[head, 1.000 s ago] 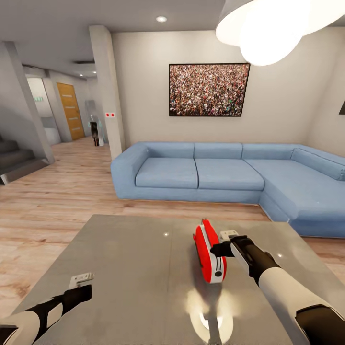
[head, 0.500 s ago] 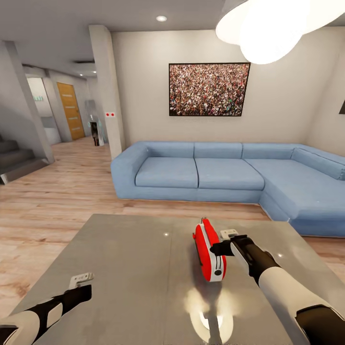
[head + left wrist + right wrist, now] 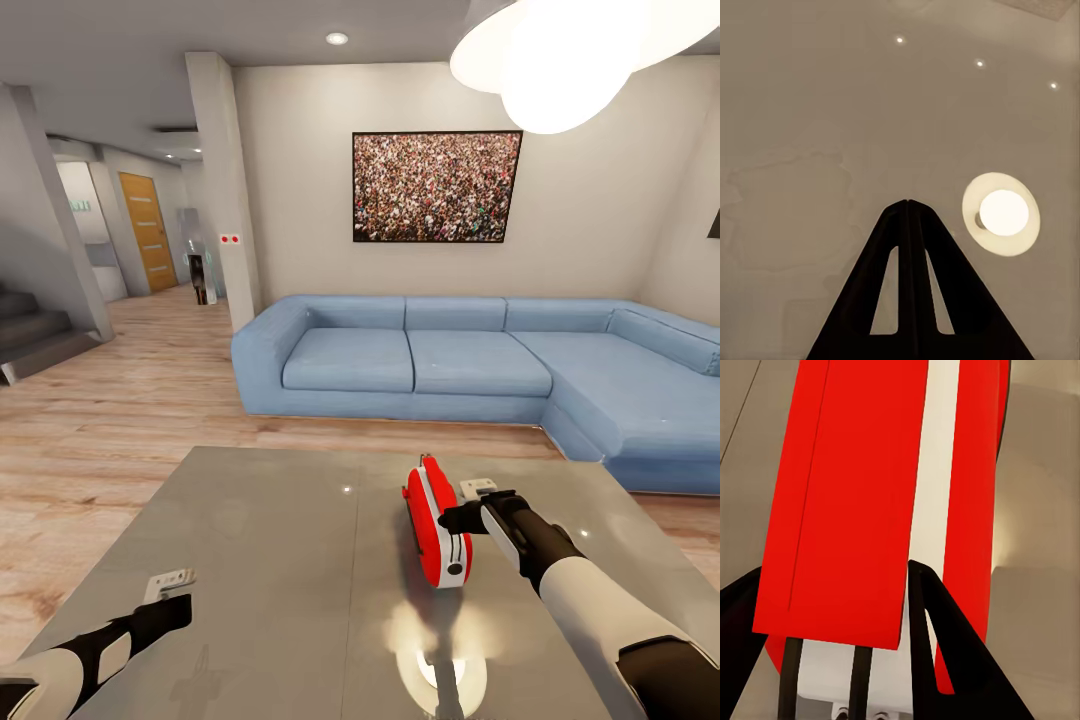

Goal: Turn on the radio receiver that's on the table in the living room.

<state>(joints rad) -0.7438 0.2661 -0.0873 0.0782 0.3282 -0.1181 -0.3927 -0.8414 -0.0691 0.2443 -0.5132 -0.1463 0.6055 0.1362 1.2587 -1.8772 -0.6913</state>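
Pressing in on the radio receiver [image 3: 437,523], with the switch-on itself not shown as done.

The robot has reached the living room and the receiver stands on edge on the glossy grey table [image 3: 270,540], right of its middle; the right gripper [image 3: 464,507] is against the receiver's side. In the right wrist view its dark fingers [image 3: 945,645] stand apart with the red-and-white casing [image 3: 870,495] held between them. Whether the receiver is on I cannot tell, so the press is probably what remains. The left gripper [image 3: 170,588] hovers low over the table's near left part, fingers [image 3: 907,285] together. Beyond the table lie wood floor [image 3: 120,400], a light-blue L-shaped sofa [image 3: 480,360], a framed crowd photo [image 3: 436,187] and a pendant lamp [image 3: 570,55], mirrored in the tabletop.
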